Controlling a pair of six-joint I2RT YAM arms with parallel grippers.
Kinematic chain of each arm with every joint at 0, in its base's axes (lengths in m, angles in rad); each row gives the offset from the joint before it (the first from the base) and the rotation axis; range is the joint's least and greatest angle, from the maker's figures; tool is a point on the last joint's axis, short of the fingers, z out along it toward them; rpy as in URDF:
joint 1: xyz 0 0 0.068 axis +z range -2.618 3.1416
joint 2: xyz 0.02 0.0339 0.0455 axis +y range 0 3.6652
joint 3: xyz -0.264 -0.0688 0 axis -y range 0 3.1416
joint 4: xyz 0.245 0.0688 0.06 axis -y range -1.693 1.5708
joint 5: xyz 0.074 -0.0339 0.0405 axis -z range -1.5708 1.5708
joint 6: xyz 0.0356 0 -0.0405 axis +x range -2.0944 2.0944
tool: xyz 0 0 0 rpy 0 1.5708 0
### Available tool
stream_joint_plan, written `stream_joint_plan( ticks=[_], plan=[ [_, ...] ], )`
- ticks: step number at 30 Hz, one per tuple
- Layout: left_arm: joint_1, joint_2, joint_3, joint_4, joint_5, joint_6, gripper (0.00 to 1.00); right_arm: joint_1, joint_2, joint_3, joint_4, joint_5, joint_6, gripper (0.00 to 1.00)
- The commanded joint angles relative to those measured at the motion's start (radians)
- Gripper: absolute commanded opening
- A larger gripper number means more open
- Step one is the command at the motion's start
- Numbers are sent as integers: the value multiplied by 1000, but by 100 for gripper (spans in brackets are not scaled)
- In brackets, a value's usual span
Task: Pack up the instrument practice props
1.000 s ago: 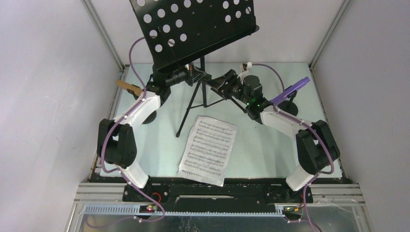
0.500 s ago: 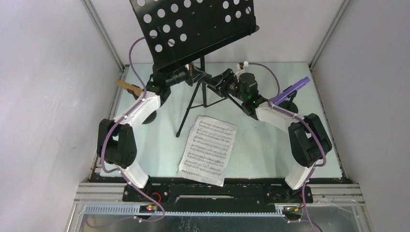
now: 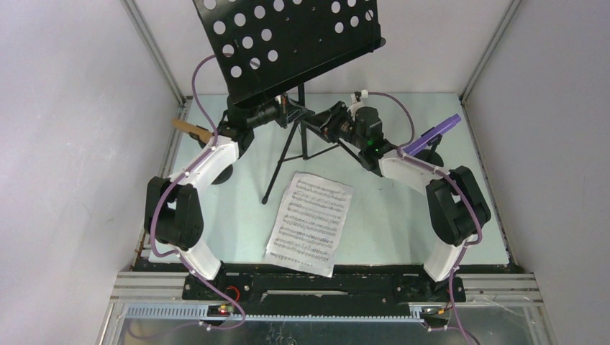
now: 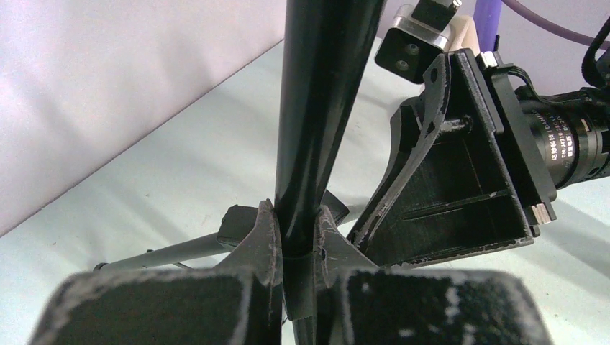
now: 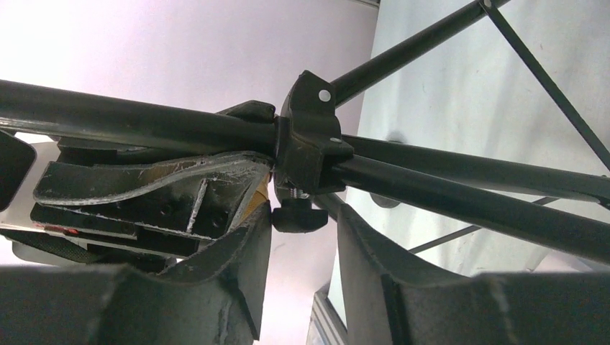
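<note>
No complete word, brand or number could be read with certainty in any view. White printed lettering was noted in two lines on the black motor housing (image 4: pixel 575 147) in the left wrist view; the characters are too small and blurred to be transcribed. On the white sheet-music page (image 3: pixel 311 223), lying flat on the table in the top view, rows of printed staves and notes were observed, but no title, heading or page number could be made out.

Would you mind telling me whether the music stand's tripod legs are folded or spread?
Spread: the tripod legs splay out onto the table, and the music stand is upright.
</note>
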Motion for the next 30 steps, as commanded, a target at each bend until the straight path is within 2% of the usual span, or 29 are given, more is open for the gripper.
stream_joint_plan(
  ticks=[1, 9, 13, 22, 30],
  plan=[
    [-1, 8, 57, -17, -19, -44, 8, -4, 10, 54, 23, -14, 5, 43],
    [-2, 9, 58, -17, -19, -46, 8, -4, 12, 58, 20, -20, -20, 22],
    [-2, 11, 58, -18, -18, -46, 8, 0, -1, 87, -56, -14, -120, 19],
    [-1, 14, 59, -17, -16, -49, 8, 89, -54, 200, -304, 133, -577, 18],
    [-2, 13, 58, -18, -16, -46, 8, 221, -86, 222, -380, 363, -1044, 14]
  ],
)
